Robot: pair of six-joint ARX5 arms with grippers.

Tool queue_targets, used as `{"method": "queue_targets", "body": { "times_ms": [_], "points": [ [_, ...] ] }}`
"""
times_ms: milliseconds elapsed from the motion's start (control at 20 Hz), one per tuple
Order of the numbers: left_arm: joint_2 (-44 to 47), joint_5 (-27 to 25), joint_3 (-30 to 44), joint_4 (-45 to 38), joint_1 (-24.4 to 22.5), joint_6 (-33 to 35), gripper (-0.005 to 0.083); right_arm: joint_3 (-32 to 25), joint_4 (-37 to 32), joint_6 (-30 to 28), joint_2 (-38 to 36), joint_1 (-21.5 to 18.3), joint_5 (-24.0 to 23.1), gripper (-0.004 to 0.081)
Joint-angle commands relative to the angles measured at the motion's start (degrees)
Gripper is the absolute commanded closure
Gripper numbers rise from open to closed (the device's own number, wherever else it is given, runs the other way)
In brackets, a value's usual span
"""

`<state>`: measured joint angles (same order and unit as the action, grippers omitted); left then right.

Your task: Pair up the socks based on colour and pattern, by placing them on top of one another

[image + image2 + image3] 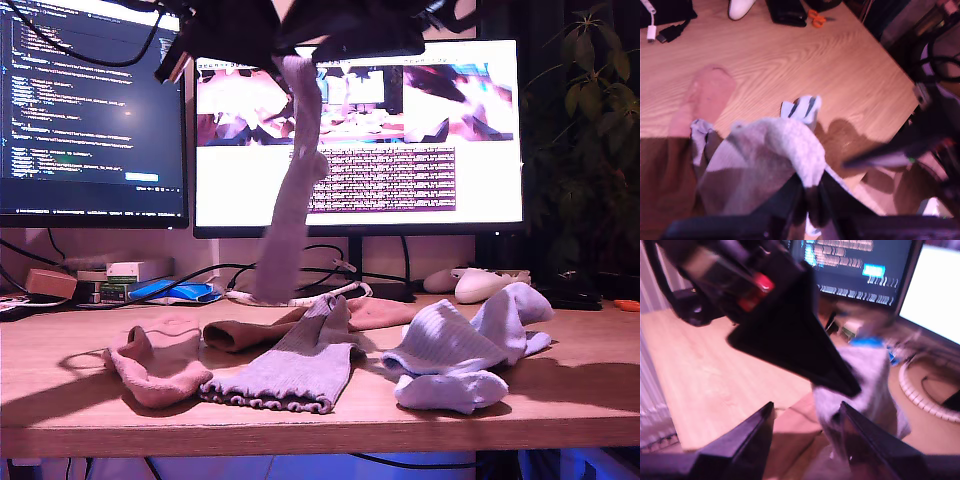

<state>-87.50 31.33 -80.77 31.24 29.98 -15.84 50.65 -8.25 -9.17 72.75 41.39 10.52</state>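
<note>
My first gripper point(807, 194) is shut on a grey-lilac sock point(765, 160), held high near the exterior view's top point(296, 58). The sock point(290, 190) hangs long, its end just above the desk. My second gripper point(806, 409) is open beside that hanging sock point(865, 385), nothing between its fingers point(752, 440). On the desk lie a second grey-lilac sock with a ruffled cuff point(290, 375), a salmon-pink sock point(155, 368) at the exterior view's left, another pink one point(250, 333) behind, and two pale blue-white ribbed socks point(450, 345) point(445, 392) at the right.
Two lit monitors point(400, 130) stand behind the desk. A coiled white cable point(920, 395), a white mouse point(485, 285), a blue object point(175, 291) and small boxes point(130, 272) lie at the back. Orange scissors point(817, 17) are near a far edge. The desk's front edge point(320, 440) is close.
</note>
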Motion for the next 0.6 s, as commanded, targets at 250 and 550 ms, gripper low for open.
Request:
{"method": "queue_targets", "body": {
  "times_ms": [250,550],
  "points": [
    [-0.55,5.18,0.39,-1.16,0.2,-2.43,0.0795,-0.68,-1.81,-3.08,2.47,0.2,-6.45,0.0502],
    [-0.55,6.34,0.39,-0.87,0.2,-2.25,0.0682,-0.66,-2.19,-3.06,2.47,0.17,-6.67,0.0782]
  ]
}}
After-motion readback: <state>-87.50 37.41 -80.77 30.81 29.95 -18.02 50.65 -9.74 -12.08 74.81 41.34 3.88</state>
